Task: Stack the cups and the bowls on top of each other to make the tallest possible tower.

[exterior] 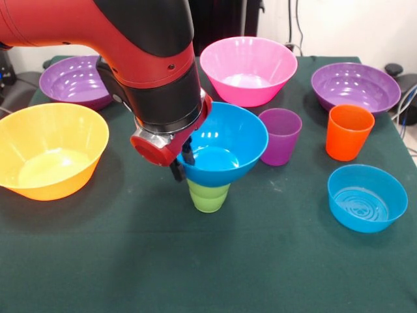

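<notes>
My gripper [183,158] has its jaws clamped on the rim of the medium blue bowl [225,143], which sits on the green cup [208,195] at the centre of the dark green cloth-covered tabletop [195,261]. Around them I see the remaining bowls, the purple cup [280,135] and the orange cup [348,132]; a pale wall [352,26] stands behind.

No readable text, labels, brands, numbers or signs were visible on anything in the front view.
</notes>
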`<state>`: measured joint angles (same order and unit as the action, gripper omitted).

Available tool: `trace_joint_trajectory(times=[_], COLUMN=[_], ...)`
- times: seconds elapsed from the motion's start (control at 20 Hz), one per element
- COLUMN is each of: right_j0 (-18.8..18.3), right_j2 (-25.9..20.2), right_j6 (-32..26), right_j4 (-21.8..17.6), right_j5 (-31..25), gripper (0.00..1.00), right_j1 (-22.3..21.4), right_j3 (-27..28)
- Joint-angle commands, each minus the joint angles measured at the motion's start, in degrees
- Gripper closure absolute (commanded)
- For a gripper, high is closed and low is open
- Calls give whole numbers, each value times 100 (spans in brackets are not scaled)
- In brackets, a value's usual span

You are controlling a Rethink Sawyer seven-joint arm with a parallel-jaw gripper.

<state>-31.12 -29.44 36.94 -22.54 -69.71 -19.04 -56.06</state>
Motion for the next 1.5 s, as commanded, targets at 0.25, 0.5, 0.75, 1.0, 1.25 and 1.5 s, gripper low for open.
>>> trace_joint_trajectory(times=[0.25,0.5,0.75,1.0,1.25,1.5], right_j0=[204,217,214,247,249,261], right_j2=[-63,-59,-70,-53,-48,-54], right_j6=[-657,-646,-644,-640,-652,-659], right_j4=[-470,-489,-477,-482,-491,-491], right_j5=[232,221,213,54,21,-56], gripper=[0,0,0,0,0,0], right_j1=[-16,-13,-28,-59,-98,-127], right_j3=[-40,-22,-25,49,46,89])
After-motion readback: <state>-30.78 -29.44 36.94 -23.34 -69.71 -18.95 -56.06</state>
